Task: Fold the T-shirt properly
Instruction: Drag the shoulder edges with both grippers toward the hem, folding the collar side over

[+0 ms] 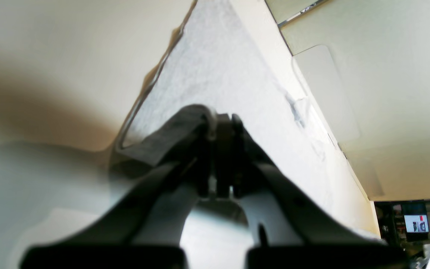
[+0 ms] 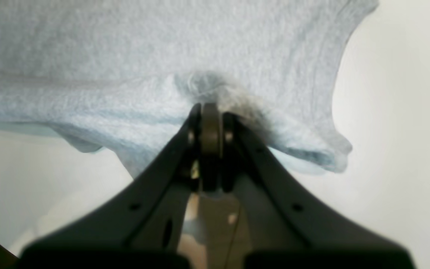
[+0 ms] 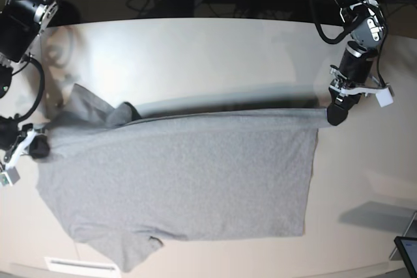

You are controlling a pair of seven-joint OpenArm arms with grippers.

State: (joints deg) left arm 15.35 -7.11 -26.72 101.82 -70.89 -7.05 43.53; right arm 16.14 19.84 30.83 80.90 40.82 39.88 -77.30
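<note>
T-shirt stretched long-axis between arms: left gripper pinches hem corner, right gripper pinches shoulder edge; body lies toward near table edge.

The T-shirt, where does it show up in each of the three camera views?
Left wrist: T-shirt runs up from the shut left gripper.
Right wrist: fills the top, pinched by the shut right gripper.
Base: spread across the table, centre.
Shared landmark: the pale table.

The heather-grey T-shirt lies spread plain-side up on the table, its upper edge stretched taut.
</note>
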